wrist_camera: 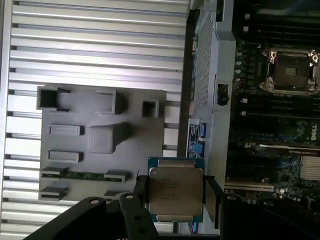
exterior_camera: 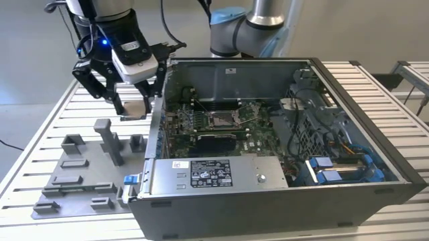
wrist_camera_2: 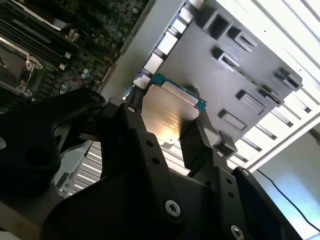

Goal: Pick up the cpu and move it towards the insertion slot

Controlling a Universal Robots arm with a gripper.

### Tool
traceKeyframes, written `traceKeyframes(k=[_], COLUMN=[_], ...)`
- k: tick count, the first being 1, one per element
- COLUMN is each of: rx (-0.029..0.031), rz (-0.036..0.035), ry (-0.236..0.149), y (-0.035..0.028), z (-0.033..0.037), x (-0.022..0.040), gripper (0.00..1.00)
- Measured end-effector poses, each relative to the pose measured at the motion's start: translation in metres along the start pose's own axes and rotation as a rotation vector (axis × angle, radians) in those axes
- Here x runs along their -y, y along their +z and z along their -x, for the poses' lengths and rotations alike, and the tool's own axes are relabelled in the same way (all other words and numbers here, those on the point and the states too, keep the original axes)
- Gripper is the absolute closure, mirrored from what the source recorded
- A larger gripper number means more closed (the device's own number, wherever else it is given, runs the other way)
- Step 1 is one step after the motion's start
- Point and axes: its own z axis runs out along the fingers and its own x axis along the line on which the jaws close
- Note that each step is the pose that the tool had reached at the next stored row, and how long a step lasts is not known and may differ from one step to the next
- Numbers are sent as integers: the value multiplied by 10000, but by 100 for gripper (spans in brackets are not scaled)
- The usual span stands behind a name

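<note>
While my pincer (exterior_camera: 133, 111) hangs above the slatted table (exterior_camera: 50, 118), its two black fingers (wrist_camera: 141, 192) clamp the cpu (wrist_camera: 176, 195) by opposite edges, silvery face showing in both wrist views. I note the cpu lifted clear of the grey fixture plate (exterior_camera: 74, 186), just outside the wall of the open computer case (exterior_camera: 268, 211), on the exterior view's left. Inside the case, on green board, lies the insertion slot (exterior_camera: 221, 119), well apart from the cpu.

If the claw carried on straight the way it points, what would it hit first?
Probably the slatted table, in the strip between the grey fixture plate and the computer case wall. The claw, shut on the cpu, points down there; depth is unclear.
</note>
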Motion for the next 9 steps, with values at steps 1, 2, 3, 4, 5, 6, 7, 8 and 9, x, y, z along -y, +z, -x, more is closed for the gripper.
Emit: traceKeyframes(k=[1,2,3,4,5,6,7,8,9], rx=[-2,-5,-6,-6,-7,-6,-6,-7,-6], rz=[1,0,0,0,0,0,0,0,0], ry=[-1,0,0,1,0,-1,0,0,0], y=[0,0,1,1,1,2,2,2,2], z=[45,91,136,182,227,272,317,362,407], x=[3,5,7,10,13,15,17,20,22], gripper=[100,100,100,100,100,100,100,100,100])
